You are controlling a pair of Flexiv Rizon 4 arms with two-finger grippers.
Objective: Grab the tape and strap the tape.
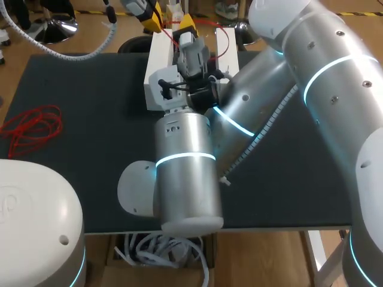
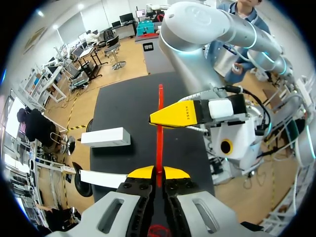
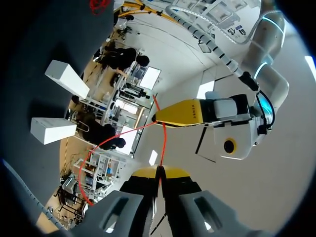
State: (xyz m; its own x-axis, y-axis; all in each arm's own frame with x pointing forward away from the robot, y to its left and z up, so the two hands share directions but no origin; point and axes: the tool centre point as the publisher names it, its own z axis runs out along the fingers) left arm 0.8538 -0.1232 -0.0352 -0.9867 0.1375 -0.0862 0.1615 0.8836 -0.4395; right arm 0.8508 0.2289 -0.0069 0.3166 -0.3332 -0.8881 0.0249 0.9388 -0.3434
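The left gripper [image 2: 159,174] is seen closed on the red tape [image 2: 160,138], which is pinched between its yellow tips. The right gripper [image 3: 159,173] is likewise clamped on the same strand. The tape is held taut between the two grippers, above the dark table [image 1: 90,89]. Two white boxes [image 2: 106,137] are set on the table beside the strand. In the head view, much of the boxes is blocked by the right arm [image 1: 185,173]. A loose red coil [image 1: 33,128] is seen lying well apart, near the table's left edge.

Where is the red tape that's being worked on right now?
In the left wrist view the red tape runs from the left gripper, shut on it, ahead to the right gripper, near a white box.
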